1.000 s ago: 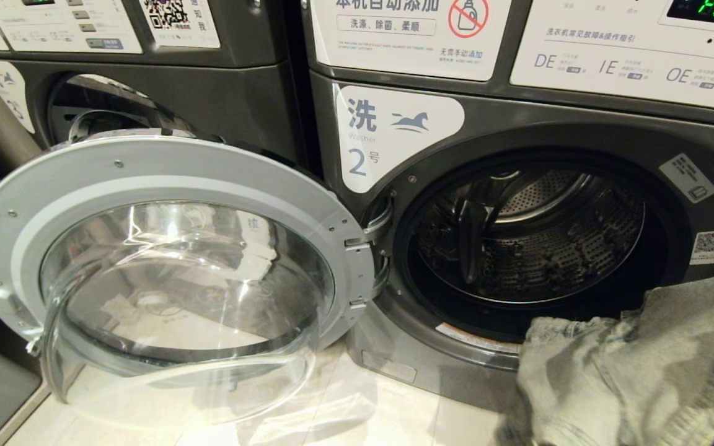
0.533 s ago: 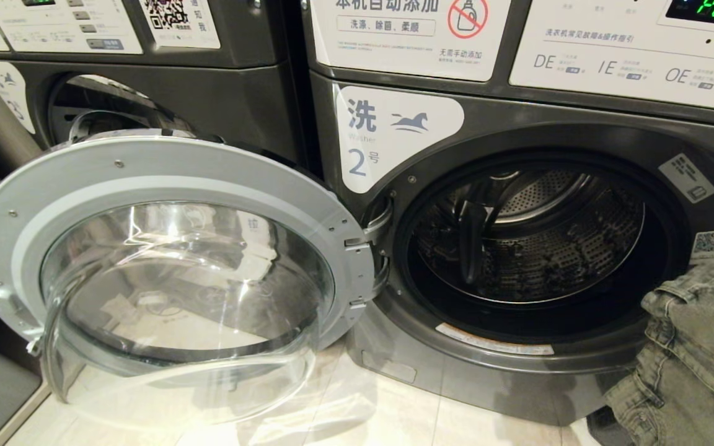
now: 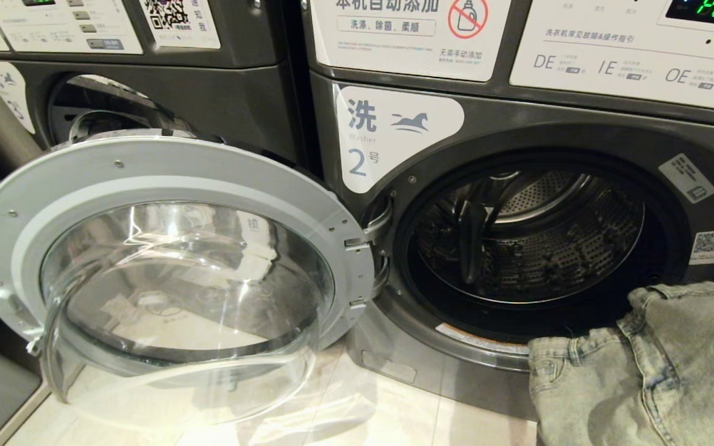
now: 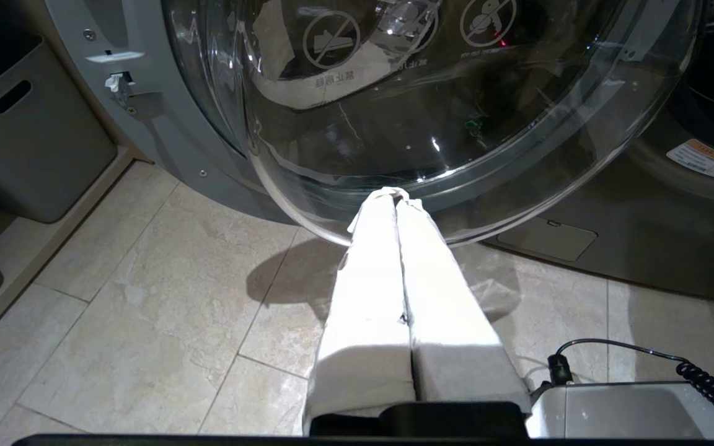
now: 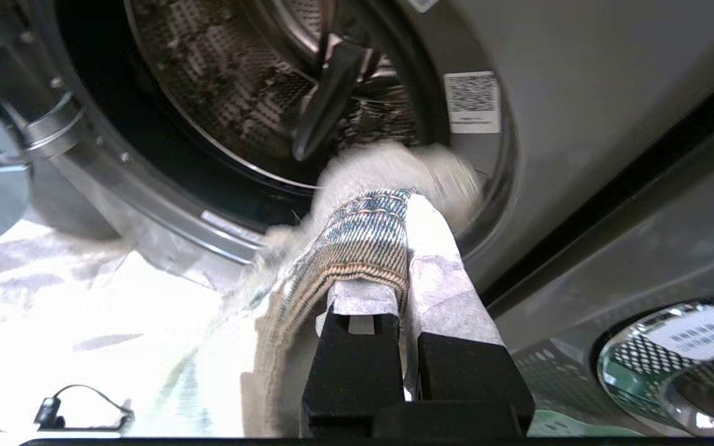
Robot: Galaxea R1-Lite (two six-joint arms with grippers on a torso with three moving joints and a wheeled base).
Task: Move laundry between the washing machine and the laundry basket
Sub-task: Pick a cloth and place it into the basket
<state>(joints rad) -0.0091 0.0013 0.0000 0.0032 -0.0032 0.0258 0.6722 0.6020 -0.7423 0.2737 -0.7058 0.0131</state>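
The washing machine (image 3: 493,124), with a white label bearing a 2, stands with its round glass door (image 3: 146,167) swung wide to the left. Its steel drum (image 3: 537,235) is bare. The laundry (image 3: 642,365), a greyish denim piece, hangs at the lower right, just in front of the drum's lower lip. My right gripper (image 5: 401,207) is shut on a hem of that laundry (image 5: 357,235); in the head view the cloth hides it. A strip of the green perforated laundry basket (image 5: 543,426) shows beside that gripper. My left gripper (image 4: 394,195) hangs shut and empty over the floor, below the open door.
A like machine (image 3: 208,99) stands to the left, behind the open door. In the left wrist view a grey bin with a slot handle (image 4: 28,142) sits at the side. A white box with a coiled cable (image 4: 630,409) lies on the pale tiled floor (image 4: 146,322).
The laundry swung right, away from the drum, then back left and lower in front of the drum's lip. The door, machines and left arm have not moved.
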